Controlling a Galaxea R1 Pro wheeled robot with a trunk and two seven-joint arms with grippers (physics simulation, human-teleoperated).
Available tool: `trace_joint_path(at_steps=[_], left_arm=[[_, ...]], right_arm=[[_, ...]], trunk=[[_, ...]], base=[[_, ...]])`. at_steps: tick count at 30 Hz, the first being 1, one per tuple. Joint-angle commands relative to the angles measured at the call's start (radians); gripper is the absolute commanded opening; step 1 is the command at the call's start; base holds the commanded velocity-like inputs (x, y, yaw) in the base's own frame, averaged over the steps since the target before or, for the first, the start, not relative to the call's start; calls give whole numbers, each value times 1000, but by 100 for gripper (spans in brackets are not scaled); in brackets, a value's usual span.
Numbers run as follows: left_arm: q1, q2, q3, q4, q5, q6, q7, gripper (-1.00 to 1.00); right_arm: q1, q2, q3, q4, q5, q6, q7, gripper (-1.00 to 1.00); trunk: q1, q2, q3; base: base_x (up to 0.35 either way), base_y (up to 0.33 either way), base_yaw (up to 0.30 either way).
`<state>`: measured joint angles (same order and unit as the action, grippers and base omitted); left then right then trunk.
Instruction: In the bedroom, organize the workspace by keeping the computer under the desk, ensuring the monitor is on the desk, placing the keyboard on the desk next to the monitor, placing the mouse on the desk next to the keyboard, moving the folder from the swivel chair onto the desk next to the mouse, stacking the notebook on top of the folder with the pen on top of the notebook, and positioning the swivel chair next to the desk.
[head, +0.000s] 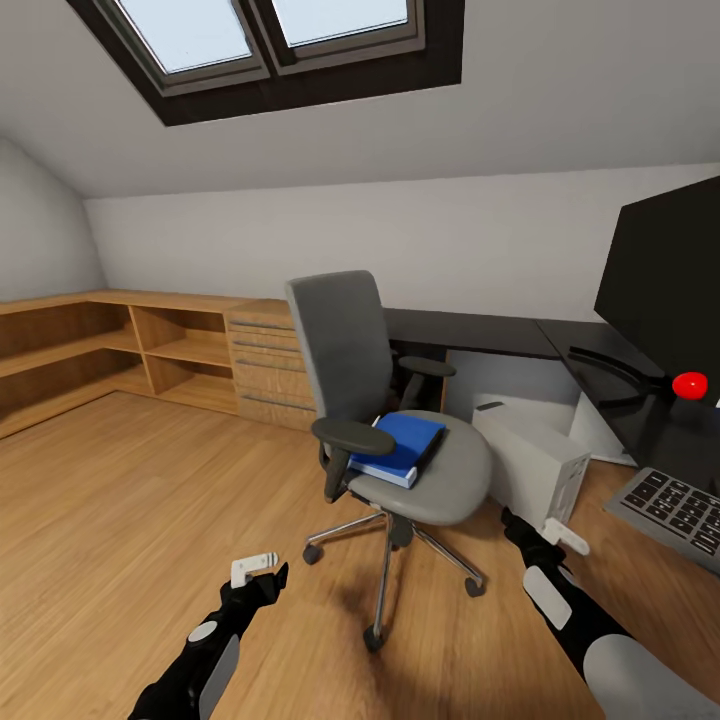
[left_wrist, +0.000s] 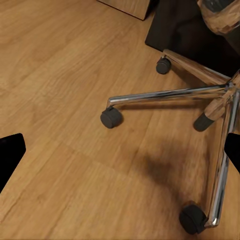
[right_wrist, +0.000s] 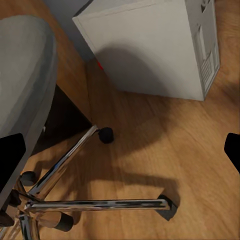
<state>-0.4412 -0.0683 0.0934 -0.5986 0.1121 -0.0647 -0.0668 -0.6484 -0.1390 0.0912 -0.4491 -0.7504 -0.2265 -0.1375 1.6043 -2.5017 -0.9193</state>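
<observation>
A: So, where is the folder (head: 405, 443) sitting?

B: It is lying flat on the grey seat of the swivel chair (head: 380, 400), and a thin dark notebook (head: 432, 450) is lying alongside it, its edge showing at the side toward the desk. I cannot make out a pen.

A: And the chair itself?

B: It is standing on the wood floor (head: 130, 500), turned partly away from the desk (head: 480, 335), with its chrome base (left_wrist: 200, 95) and casters spreading below.

A: What about the computer (head: 530, 465)?

B: The light grey tower is standing on the floor just beside the chair, at the edge of the desk corner. The monitor (head: 665, 280) is rising on the black top at the right, and the keyboard (head: 675, 505) is lying at the near edge there. A red sphere (head: 689, 385) is showing near the monitor's stand.

A: And the grippers?

B: The left gripper (head: 253, 569) is hanging low over the floor near the chair base, fingers spread and holding nothing. The right gripper (head: 560, 533) is hovering by the tower's near corner, likewise parted and empty.
</observation>
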Motion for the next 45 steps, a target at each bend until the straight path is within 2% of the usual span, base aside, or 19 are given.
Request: trace_joint_path(at_steps=[1, 15, 45], left_arm=[[-1, -1, 5, 1, 9, -1, -7, 100], [-1, -1, 5, 6, 9, 0, -7, 100], [-1, -1, 5, 9, 11, -1, -7, 100]], right_arm=[[-1, -1, 9, -1, -8, -4, -7, 100], [0, 0, 11, -5, -7, -4, -3, 100], [0, 1, 10, -5, -7, -3, -4, 100]], trunk=[[0, 0, -1], [0, 0, -1], [0, 0, -1]], base=[[0, 0, 0], [3, 0, 0], [110, 0, 0]])
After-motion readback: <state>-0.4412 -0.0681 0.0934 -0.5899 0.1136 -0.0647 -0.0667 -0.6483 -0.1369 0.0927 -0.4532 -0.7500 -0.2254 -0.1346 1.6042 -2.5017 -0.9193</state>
